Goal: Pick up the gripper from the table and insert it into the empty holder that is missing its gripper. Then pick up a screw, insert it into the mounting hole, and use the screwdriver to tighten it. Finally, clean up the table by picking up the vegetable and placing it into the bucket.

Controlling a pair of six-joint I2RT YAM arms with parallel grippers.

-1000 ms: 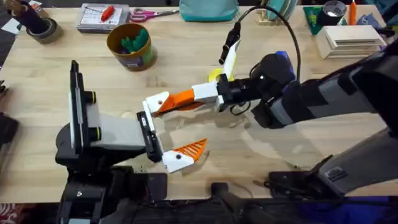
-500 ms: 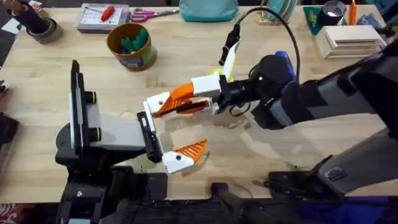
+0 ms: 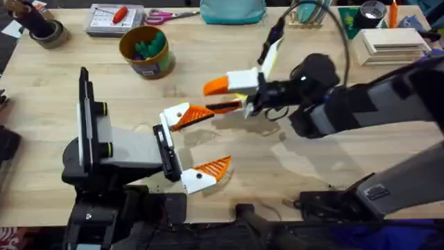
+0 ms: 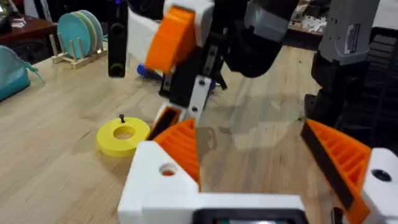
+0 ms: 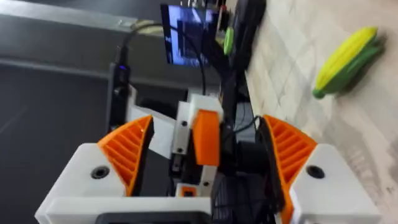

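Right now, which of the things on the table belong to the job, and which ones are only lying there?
Belong to the job:
- orange gripper tip, sitting on the left arm's white holder
- toy corn
- bucket
- yellow ring disc

Just lying about:
- scissors
- tape roll
- red-handled tool

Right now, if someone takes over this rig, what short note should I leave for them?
Left gripper: open, holding nothing. Right gripper: open, empty, hovering close to it.
Done: the small orange ribbed plastic fingertip sits in the white angular plastic finger mount of the left arm.
Left: its mounting hole looks empty, so the screw and the tightening come next. The yellow toy corn cob with green end lies on the table, not in the round yellow-brown bucket.
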